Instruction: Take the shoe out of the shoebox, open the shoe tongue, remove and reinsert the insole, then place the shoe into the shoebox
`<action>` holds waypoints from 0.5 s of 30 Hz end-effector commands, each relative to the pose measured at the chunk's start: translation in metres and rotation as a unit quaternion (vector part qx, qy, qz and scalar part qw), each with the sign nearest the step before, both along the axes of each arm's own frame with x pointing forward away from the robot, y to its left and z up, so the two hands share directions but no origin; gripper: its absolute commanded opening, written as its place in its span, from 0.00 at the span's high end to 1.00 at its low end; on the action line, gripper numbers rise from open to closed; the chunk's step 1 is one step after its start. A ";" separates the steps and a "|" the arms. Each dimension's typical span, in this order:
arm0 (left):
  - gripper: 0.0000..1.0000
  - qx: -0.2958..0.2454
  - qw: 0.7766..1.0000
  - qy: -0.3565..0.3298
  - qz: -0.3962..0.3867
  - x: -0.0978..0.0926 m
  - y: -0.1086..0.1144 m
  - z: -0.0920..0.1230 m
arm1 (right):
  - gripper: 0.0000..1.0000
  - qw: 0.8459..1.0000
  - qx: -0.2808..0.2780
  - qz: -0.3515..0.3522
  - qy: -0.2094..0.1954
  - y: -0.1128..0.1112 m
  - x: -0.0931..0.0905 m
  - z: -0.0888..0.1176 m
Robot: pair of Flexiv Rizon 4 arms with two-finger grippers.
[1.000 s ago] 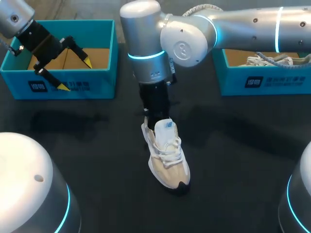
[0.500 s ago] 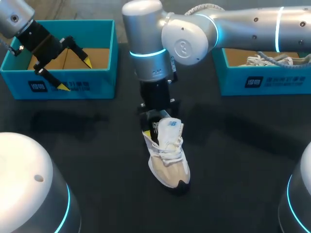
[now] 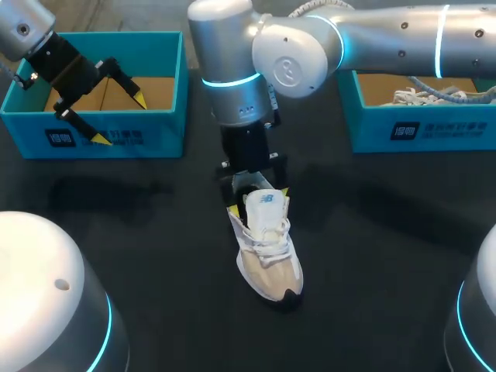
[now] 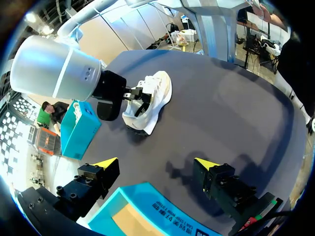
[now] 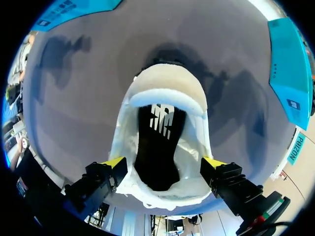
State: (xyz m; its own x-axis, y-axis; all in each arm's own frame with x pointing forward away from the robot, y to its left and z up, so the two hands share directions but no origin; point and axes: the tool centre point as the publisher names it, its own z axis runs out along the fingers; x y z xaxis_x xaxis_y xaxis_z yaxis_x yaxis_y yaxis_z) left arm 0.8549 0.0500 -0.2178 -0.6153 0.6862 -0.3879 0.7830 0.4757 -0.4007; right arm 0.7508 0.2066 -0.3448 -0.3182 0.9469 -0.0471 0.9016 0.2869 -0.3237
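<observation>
Insole step — right gripper poised over the heel opening

I judge the shoe [image 3: 267,248] is out of its box with the tongue pulled up, so lifting the insole comes next: my right gripper [image 5: 163,162], fingers spread either side of the collar and gripping nothing, must dip in and pinch the black insole [image 5: 156,147] at its heel end. The shoe — cream, white laces, dark toe — stands mid-table [image 3: 155,225], toe toward 5 o'clock. My left gripper [image 3: 120,118] hangs open and empty over the shoebox [image 3: 116,139] at 10 o'clock
</observation>
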 end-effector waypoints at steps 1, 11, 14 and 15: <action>0.00 0.002 1.000 0.001 -0.001 0.001 0.000 0.000 | 0.00 1.000 0.002 -0.002 -0.017 -0.001 -0.009 0.014; 0.00 0.002 1.000 0.001 -0.001 0.001 0.000 0.000 | 0.00 0.997 0.003 -0.018 -0.070 -0.001 -0.027 0.055; 0.00 0.002 1.000 0.001 -0.001 0.001 0.000 0.000 | 0.00 0.997 -0.007 -0.021 -0.079 -0.002 -0.031 0.063; 0.00 0.002 1.000 0.001 -0.001 0.001 0.000 0.000 | 0.00 0.997 -0.008 -0.021 -0.079 -0.003 -0.033 0.065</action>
